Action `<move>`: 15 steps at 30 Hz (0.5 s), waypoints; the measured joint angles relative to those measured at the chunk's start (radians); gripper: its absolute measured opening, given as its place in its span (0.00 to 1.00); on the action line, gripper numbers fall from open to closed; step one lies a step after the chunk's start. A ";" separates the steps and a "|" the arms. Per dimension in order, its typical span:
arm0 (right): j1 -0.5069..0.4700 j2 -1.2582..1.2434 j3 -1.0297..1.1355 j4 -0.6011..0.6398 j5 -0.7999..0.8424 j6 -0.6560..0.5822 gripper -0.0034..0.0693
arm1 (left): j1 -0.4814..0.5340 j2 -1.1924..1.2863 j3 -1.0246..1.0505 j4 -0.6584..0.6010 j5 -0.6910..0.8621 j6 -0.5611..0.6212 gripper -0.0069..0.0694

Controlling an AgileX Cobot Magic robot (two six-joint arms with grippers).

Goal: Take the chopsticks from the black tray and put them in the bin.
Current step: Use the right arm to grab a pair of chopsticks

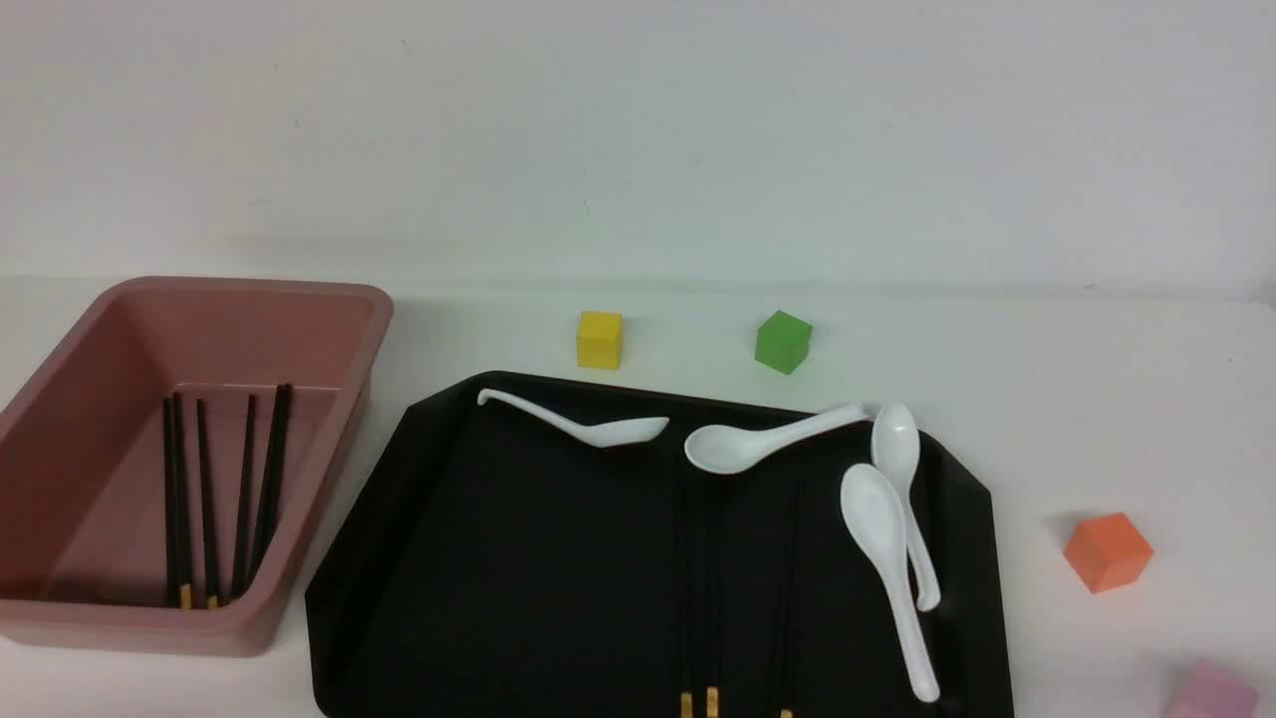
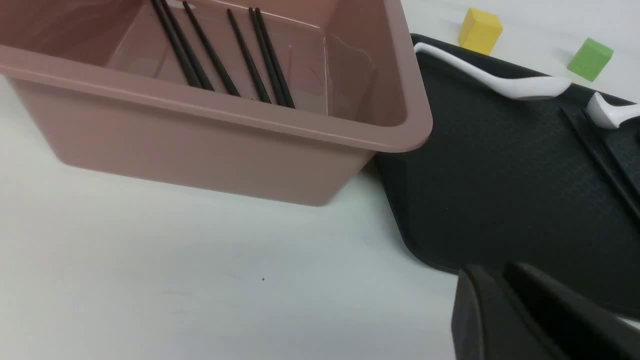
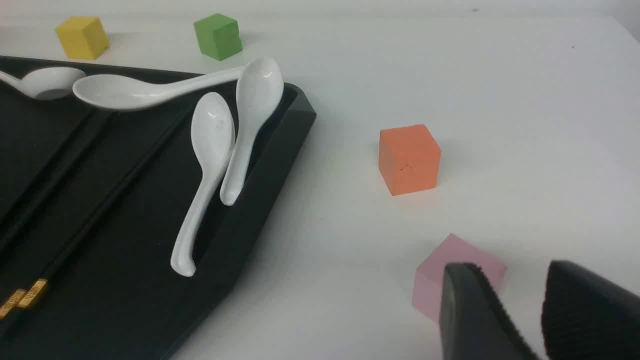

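The pink bin (image 1: 130, 613) stands at the left with several black chopsticks (image 1: 209, 499) lying in it, also seen in the left wrist view (image 2: 225, 55). More chopsticks (image 1: 698, 598) lie lengthwise on the black tray (image 1: 518, 558), hard to see against it; their gold ends (image 3: 22, 297) show near its front edge. My left gripper (image 2: 495, 272) is shut and holds nothing, above the table near the tray's (image 2: 500, 165) front left corner. Off the tray's right side my right gripper (image 3: 510, 272) hangs open and empty over the table.
Several white spoons (image 1: 887, 538) lie on the tray's far and right parts. A yellow cube (image 1: 599, 339) and a green cube (image 1: 783, 341) sit behind the tray. An orange cube (image 1: 1107, 551) and a pink cube (image 3: 452, 272) sit to its right, the pink one beside my right fingers.
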 joint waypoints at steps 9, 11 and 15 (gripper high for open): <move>0.000 0.000 0.000 0.000 0.000 0.000 0.38 | 0.000 0.000 0.000 0.000 0.000 0.000 0.19; 0.000 0.000 0.000 0.000 0.000 0.000 0.38 | 0.000 0.000 0.000 0.000 0.000 0.000 0.19; 0.000 0.000 0.000 0.000 0.000 0.000 0.38 | 0.000 0.000 0.000 0.000 0.000 0.000 0.20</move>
